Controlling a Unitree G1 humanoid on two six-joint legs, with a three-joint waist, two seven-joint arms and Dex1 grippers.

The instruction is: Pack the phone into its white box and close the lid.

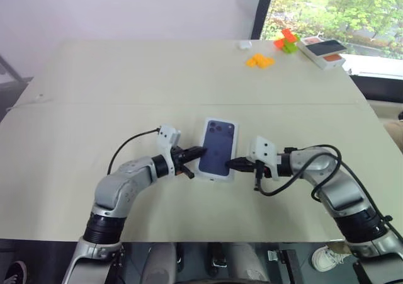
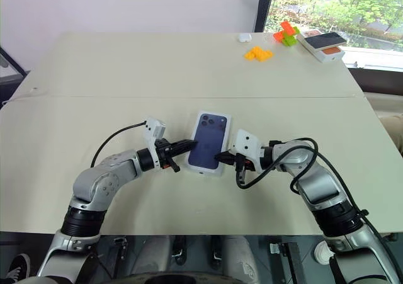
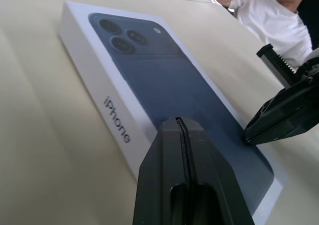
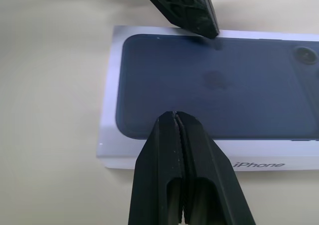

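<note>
The lid (image 1: 217, 147), white with a dark blue phone picture on top, lies flat in the middle of the table and covers the white box beneath it. The phone itself is hidden. My left gripper (image 1: 203, 150) is shut, its tip resting over the lid's left edge about midway along. From the other side, my right gripper (image 1: 230, 164) is shut too, its tip at the lid's near right corner. In the left wrist view the shut fingers (image 3: 178, 122) lie above the lid's (image 3: 164, 75) printed face. The right wrist view shows its shut fingers (image 4: 174, 116) over the lid (image 4: 219, 85).
A white-and-orange box with a dark top (image 1: 322, 50) sits at the table's far right, beside orange blocks (image 1: 259, 60) and an orange-and-green block (image 1: 286, 41). A small white object (image 1: 245, 44) lies at the far edge. A person in a white shirt (image 3: 269, 15) sits beyond the table.
</note>
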